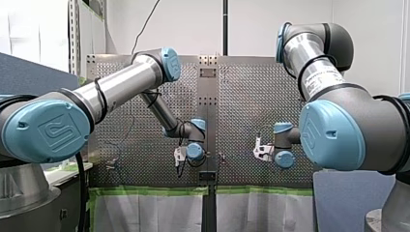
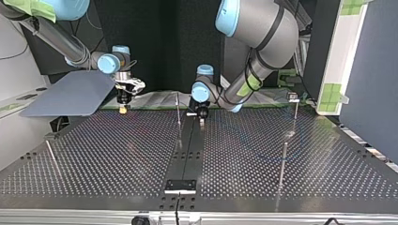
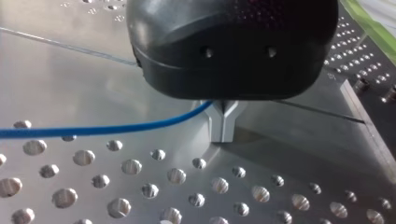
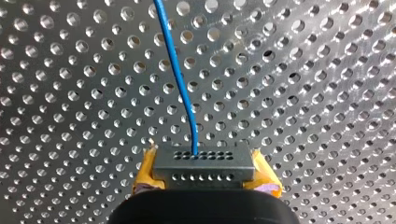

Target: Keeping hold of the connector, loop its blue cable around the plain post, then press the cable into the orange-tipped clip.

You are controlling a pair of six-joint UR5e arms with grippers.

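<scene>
1. Your right gripper (image 4: 205, 181): the yellow-padded jaws are clenched on the connector (image 4: 203, 161), one pad on each short end. It is held over the counter (image 4: 70, 93), at the top view's left.
2. The blue cable (image 4: 176, 74) leaves the connector's front face and runs straight ahead of those jaws. Its long axis is in line with the gripper, with only a slight bend.
3. Your left gripper (image 2: 202, 113) sits low over the counter's middle strip. I can't tell if it is clenched or released, because its own bulk hides that.
4. In the left wrist view the cable comes in from the side and ends in the notch of a grey forked piece (image 3: 223, 125) directly under that gripper, its foot on the counter. I can't tell whether this is a clip or part of the gripper. No orange tip shows on it.
5. A thin upright rod (image 2: 179, 111) stands between the two grippers, just beside the left one and well apart from the right. It is probably the plain post.
6. Key relation: the cable spans sideways from your right jaws toward your left gripper, and the rod is near the cable's far end. Your right arm holds the connector, so it likely has to carry it across and around that rod.
7. The orange-tipped clip can't be made out in any view, so find it before pressing.
</scene>
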